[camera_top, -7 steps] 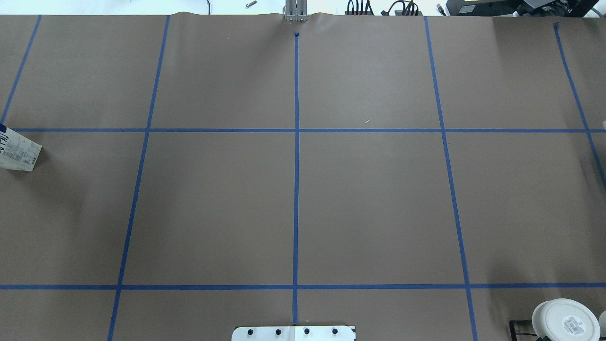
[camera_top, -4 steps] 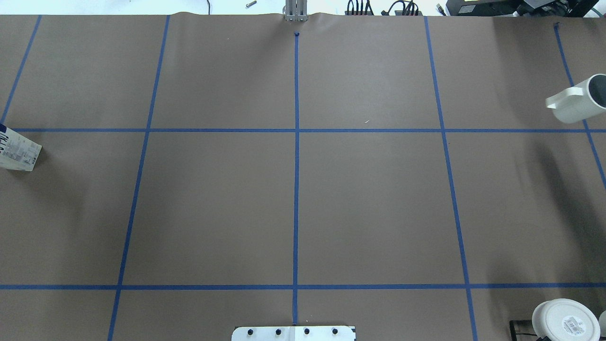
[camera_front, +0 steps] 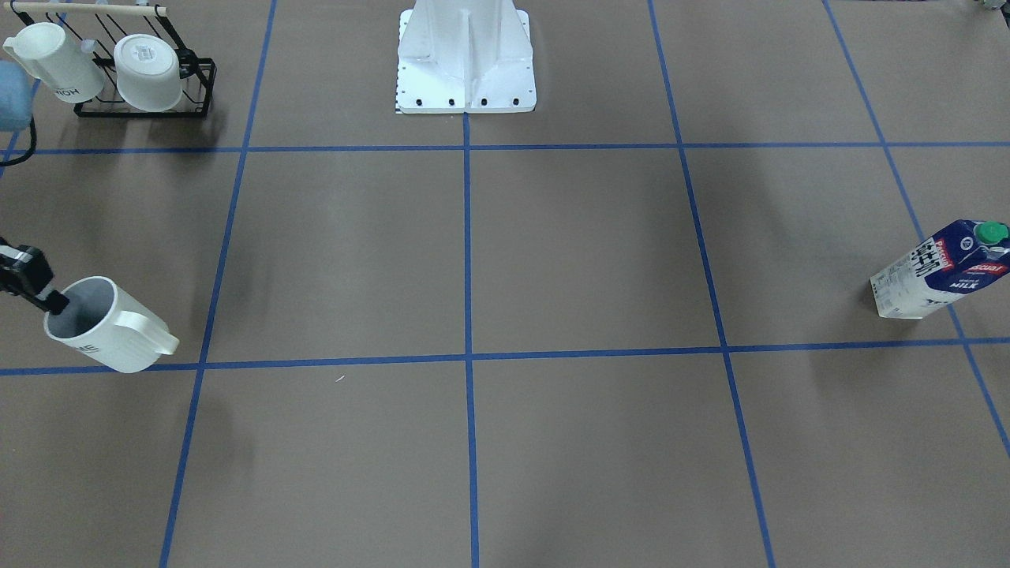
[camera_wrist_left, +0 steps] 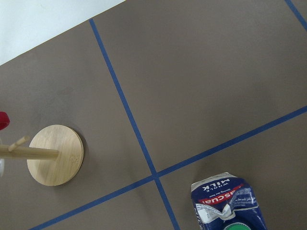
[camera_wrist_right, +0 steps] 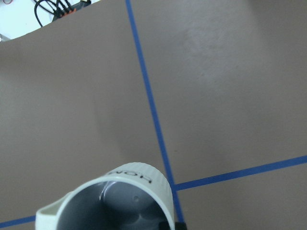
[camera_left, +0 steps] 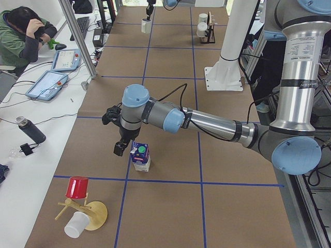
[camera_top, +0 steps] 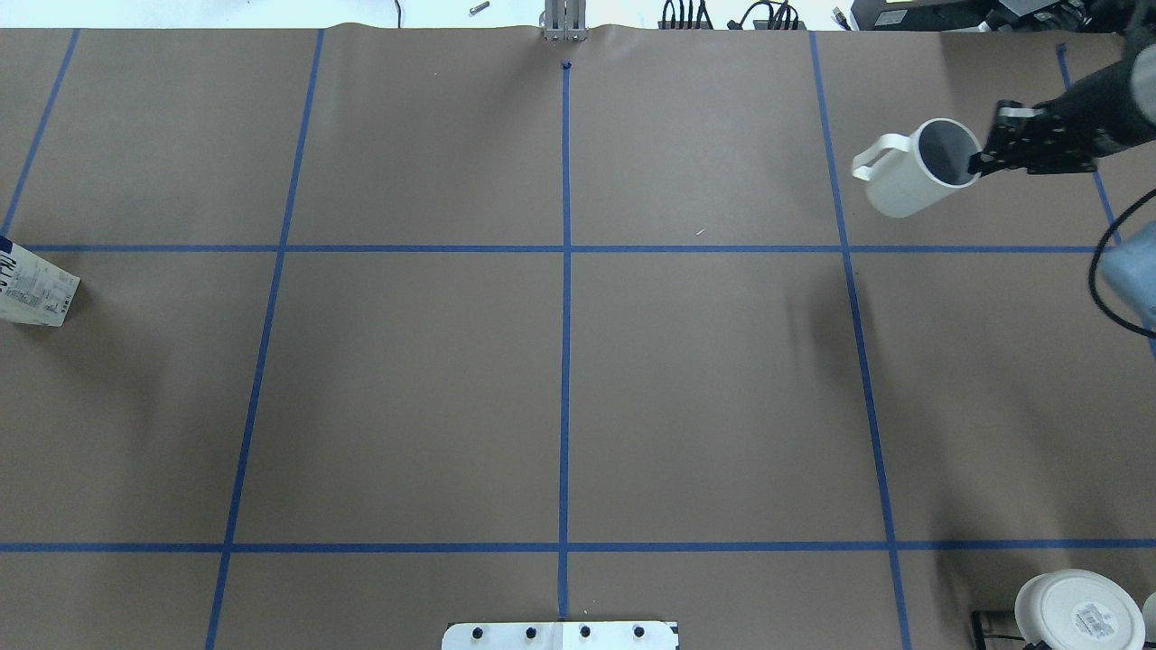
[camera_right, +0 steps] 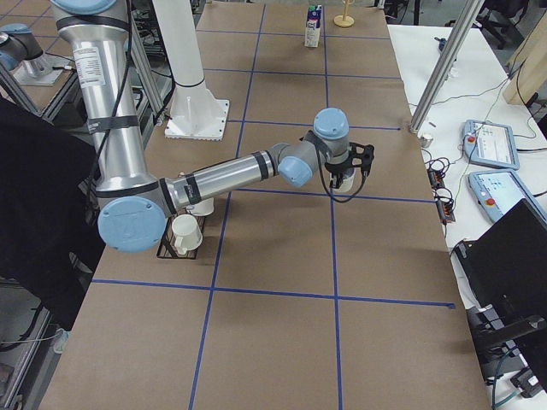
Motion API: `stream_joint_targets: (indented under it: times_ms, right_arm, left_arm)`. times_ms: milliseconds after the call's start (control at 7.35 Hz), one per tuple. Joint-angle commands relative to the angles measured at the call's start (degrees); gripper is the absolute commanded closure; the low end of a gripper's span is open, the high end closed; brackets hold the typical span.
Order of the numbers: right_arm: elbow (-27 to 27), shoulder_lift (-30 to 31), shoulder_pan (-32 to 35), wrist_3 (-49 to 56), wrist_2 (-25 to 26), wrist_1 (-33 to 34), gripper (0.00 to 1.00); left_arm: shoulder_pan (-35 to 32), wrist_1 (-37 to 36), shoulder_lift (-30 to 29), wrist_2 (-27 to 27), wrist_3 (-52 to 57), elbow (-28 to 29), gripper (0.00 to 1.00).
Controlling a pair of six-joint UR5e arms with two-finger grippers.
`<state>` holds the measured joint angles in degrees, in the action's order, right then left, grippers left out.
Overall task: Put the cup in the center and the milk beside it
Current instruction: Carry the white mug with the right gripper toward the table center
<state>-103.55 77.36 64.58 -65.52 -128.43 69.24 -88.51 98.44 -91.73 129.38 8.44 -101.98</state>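
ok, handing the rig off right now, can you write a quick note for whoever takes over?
The right gripper is shut on the rim of the cup. The cup hangs tilted over the table's right part, outside the center.
The left gripper is next to the top of the milk and appears not to hold it. Only a side view shows it, so open or shut cannot be told.
The milk stands upright near the table's left end.
Done: cup picked up.
Left: set the cup in the center, then grasp the milk and stand it beside the cup.
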Motion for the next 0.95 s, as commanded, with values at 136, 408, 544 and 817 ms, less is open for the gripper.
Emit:
stream_joint_targets:
  times_ms: [136,408,544,817]
  right_arm:
    - [-6.58,-14.38,-16.54,-16.16,15.18,23.87,1.0]
    - [-5.7,-22.38,-27.45,-34.59,23.54,32.06,1.0]
    - [-3.78,-26.16,-30.45,-43.03,24.71,34.27,1.0]
    - [7.16,-33.9,-33.98,-56.58,25.85,34.21,1.0]
  left_arm:
    - [0.0,0.0,-0.03,0.0,0.0,0.11,0.02]
    - [0.0,0.0,-0.03,0.0,0.0,0.2,0.02]
    - [0.0,0.0,-0.03,0.0,0.0,0.11,0.02]
    - [0.0,0.0,-0.03,0.0,0.0,0.2,0.02]
